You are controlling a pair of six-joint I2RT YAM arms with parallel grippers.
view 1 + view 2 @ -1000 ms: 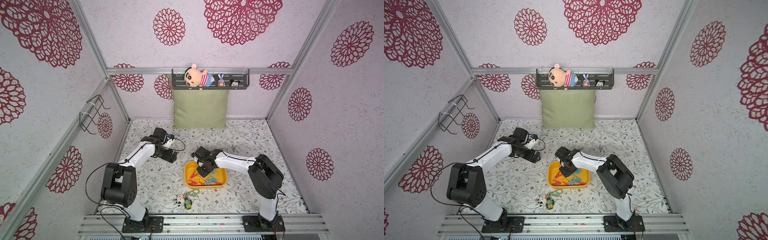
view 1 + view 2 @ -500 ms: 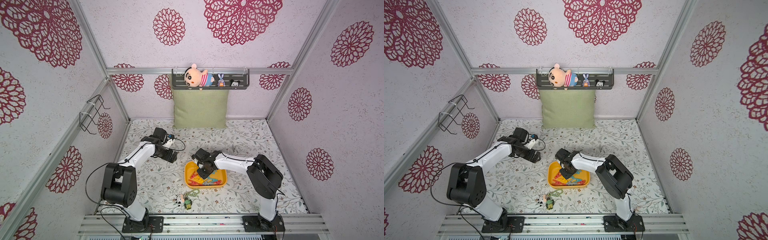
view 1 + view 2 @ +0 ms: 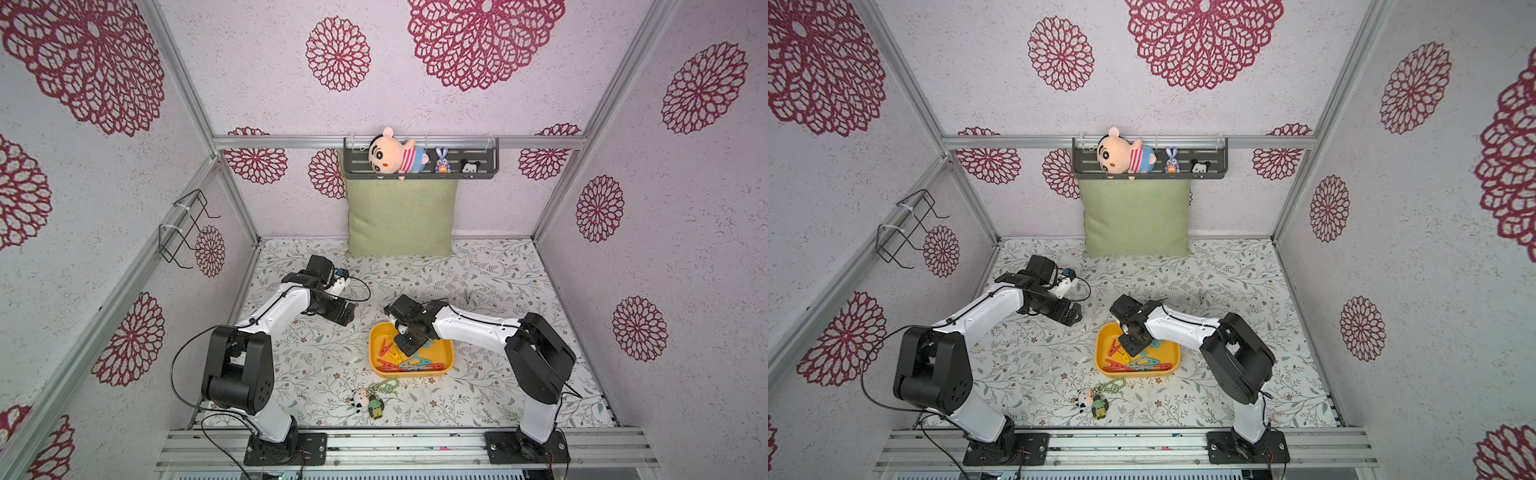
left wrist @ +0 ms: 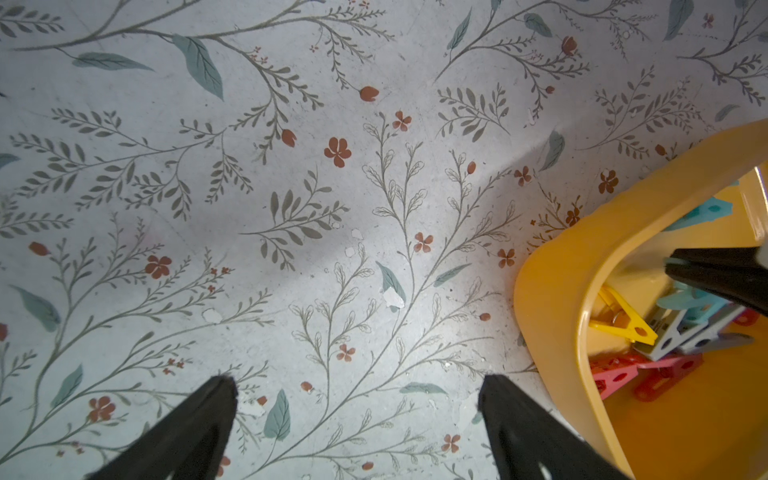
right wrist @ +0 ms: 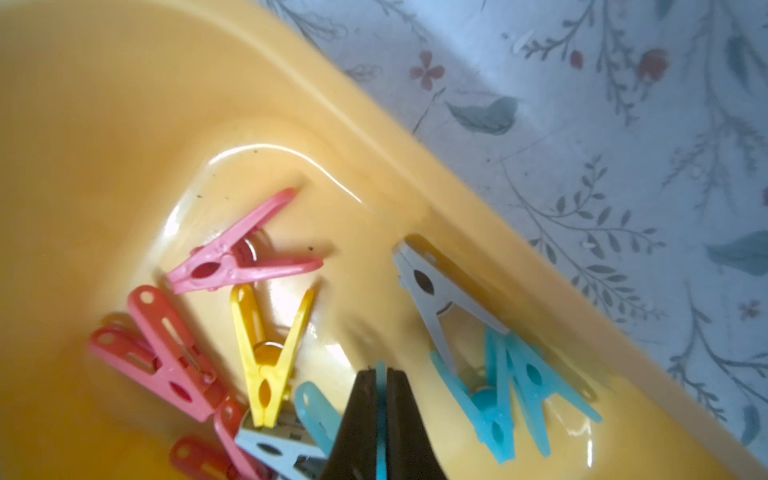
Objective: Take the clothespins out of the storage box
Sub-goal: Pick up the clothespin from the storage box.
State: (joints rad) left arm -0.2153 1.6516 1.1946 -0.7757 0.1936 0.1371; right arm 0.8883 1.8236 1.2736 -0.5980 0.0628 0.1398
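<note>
The yellow storage box lies at the front middle of the floral table. Several red, yellow, teal and grey clothespins lie inside it. My right gripper reaches down into the box. In the right wrist view it is shut on one leg of a teal clothespin, with a yellow pin, a pink pin and a grey pin lying around. My left gripper hangs open over bare table, just left of the box rim.
A plush keychain with a green chain lies just in front of the box. A green pillow leans on the back wall under a dark shelf with toys. A wire rack hangs on the left wall.
My right gripper's jaws have closed onto the teal clothespin inside the box, after shifting slightly within it. The left arm has not moved.
</note>
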